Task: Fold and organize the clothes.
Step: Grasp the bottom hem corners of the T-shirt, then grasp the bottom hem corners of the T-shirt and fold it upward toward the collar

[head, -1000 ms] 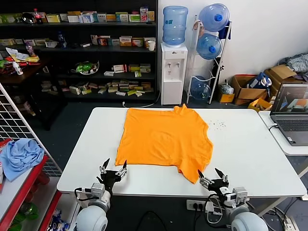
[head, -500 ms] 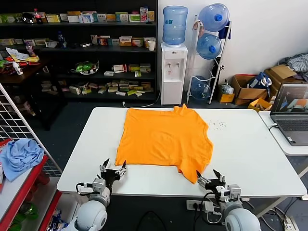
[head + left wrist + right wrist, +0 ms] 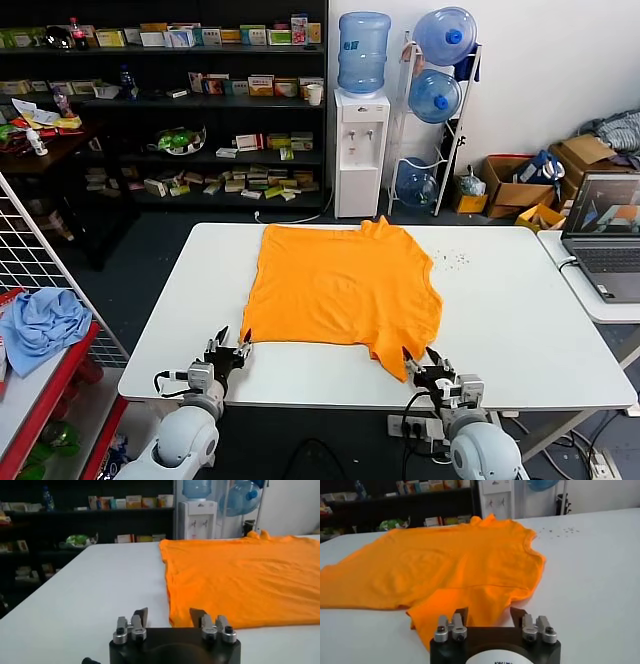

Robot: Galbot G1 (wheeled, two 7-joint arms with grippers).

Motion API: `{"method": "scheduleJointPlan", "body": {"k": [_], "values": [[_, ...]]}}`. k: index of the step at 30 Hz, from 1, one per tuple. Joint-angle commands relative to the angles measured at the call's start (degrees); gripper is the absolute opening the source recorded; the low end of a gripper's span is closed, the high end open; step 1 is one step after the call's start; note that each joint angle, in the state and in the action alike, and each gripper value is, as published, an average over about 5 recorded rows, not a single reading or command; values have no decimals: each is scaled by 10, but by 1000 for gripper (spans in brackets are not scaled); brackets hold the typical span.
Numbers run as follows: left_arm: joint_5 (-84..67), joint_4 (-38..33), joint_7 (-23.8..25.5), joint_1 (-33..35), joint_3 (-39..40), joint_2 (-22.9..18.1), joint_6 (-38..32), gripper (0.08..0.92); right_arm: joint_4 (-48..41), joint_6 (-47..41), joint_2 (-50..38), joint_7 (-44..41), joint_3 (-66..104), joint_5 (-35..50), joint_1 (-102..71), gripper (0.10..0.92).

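Note:
The bright orange T-shirt lies spread on the white table, with a folded flap hanging toward the near right corner. My left gripper is open and empty at the table's near edge, just short of the shirt's near left corner. My right gripper is open and empty at the near edge, right at the tip of the shirt's near right flap. The left wrist view shows the shirt ahead of the left gripper; the right wrist view shows it ahead of the right gripper.
A light blue cloth lies on a red rack at the left. A laptop sits on a side table at the right. Shelves, a water dispenser and boxes stand behind the table.
Both grippers have moved forward over the table's near edge toward the shirt's near corners. The shirt has not moved.

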Motion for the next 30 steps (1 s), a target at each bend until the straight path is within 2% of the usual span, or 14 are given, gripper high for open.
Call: {"method": "scheduleJointPlan", "body": {"k": [1, 11, 15, 22, 30], "values": [[-18, -3, 4, 6, -2, -2, 17, 464, -3, -10, 6, 16, -4, -2, 6, 420], [-13, -13, 9, 22, -2, -9, 17, 178, 19, -8, 1, 16, -6, -9, -13, 144], [-12, -40, 8, 35, -2, 0, 16, 101, 54, -9, -11, 13, -4, -16, -39, 123], [-16, -111, 1, 73, -9, 37, 15, 96, 143, -16, -44, 13, 16, -20, -115, 123], [-14, -170, -4, 137, -39, 58, 8, 96, 203, -14, -71, 11, 56, -37, -205, 123]]}}
